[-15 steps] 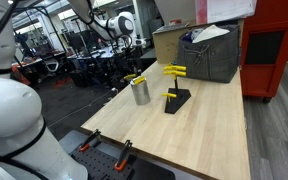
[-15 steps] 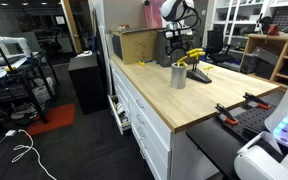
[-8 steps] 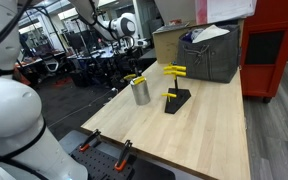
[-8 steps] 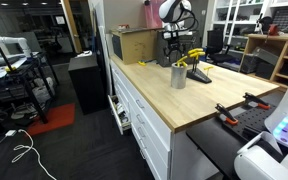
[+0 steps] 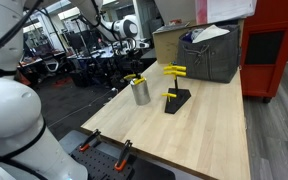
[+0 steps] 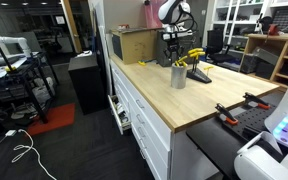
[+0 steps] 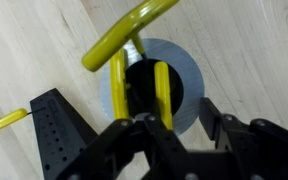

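Note:
A silver cup [image 7: 174,80] stands on the wooden table, seen from straight above in the wrist view. Yellow-handled tools [image 7: 162,95] stick out of it, one bent handle [image 7: 129,30] reaching past the rim. My gripper [image 7: 184,115] hangs right over the cup with its jaws partly closed and a gap still between them. One yellow handle lies by the left finger [image 7: 149,130]; the right finger [image 7: 212,110] stands apart from it. In both exterior views the gripper [image 5: 135,52] [image 6: 174,47] hovers just above the cup [image 5: 141,92] [image 6: 177,76].
A black stand [image 5: 176,99] [image 6: 198,75] [image 7: 54,130] with a yellow T-shaped bar [image 5: 174,70] sits beside the cup. A grey bin [image 5: 212,58], a cardboard box [image 6: 134,45] and a red cabinet [image 5: 274,45] are at the back. Clamps [image 5: 122,152] stand on a black platform by the table.
The jaws have narrowed above the yellow handles over the cup. The arm has barely shifted; cup and stand have not moved.

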Available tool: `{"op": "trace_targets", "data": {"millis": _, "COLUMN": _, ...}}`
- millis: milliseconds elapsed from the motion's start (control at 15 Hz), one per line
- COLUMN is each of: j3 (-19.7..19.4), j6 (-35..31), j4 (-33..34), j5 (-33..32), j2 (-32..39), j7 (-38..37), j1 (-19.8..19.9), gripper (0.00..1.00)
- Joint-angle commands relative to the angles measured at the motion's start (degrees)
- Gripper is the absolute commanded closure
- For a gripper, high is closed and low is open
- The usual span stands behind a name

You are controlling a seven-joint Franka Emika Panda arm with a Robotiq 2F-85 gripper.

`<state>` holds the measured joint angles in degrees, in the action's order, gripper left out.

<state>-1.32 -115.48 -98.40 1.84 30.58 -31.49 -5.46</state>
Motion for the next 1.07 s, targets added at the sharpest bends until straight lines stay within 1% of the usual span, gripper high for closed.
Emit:
{"op": "trace_targets", "data": {"millis": 0, "j3": -0.35, "j6": 1.12, "j4": 1.07, "j5": 1.92, "j2": 0.90, "j7": 2.30, "j1": 0.95, "gripper": 0.85}}
{"op": "trace_targets", "data": {"millis": 133, "j3": -0.62, "j6": 1.73, "j4": 0.69, "j5": 1.97, "j2": 0.43, "j7": 2.78, "j1": 1.45, "gripper": 1.00}}
{"op": "trace_targets", "data": {"millis": 267, "j3": -0.66, "j6": 1.97, "j4": 0.65, "j5": 2.65, "j2": 0.21, "j7": 3.14, "j1": 1.74, "gripper": 0.96}}
{"op": "trace_targets", "data": {"millis": 1000, "j3": -2.12, "j6": 5.50, "j4": 0.62, "j5": 0.95, "j2": -1.25, "j7": 1.54, "j1": 1.27, "gripper": 0.96}}
